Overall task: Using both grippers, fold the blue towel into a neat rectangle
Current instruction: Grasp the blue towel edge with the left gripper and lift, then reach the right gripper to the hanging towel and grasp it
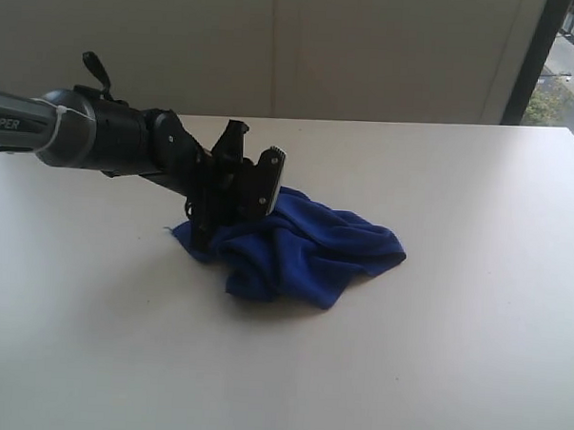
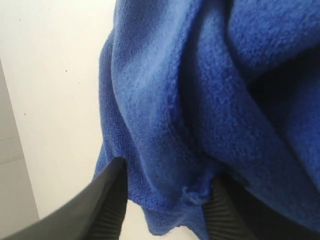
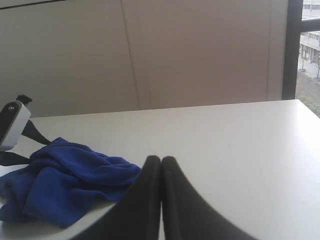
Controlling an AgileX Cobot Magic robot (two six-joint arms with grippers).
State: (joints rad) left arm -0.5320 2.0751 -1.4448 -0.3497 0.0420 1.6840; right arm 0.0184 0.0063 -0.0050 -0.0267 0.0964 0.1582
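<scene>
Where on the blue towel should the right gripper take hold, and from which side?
Probably the blue towel's right-hand tip, approached from the right, low along the table. It tapers thin and free there, while the left gripper's open jaws straddle the bunched opposite end.

Black arm (image 1: pixel 138 142), grey "PiPER" marking

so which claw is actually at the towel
The left claw, its fingers either side of a fold of the blue towel. The right claw is shut, empty and clear of the cloth.

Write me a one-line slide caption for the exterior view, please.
The left gripper, jaws apart, over the crumpled blue towel on a white table.
</scene>
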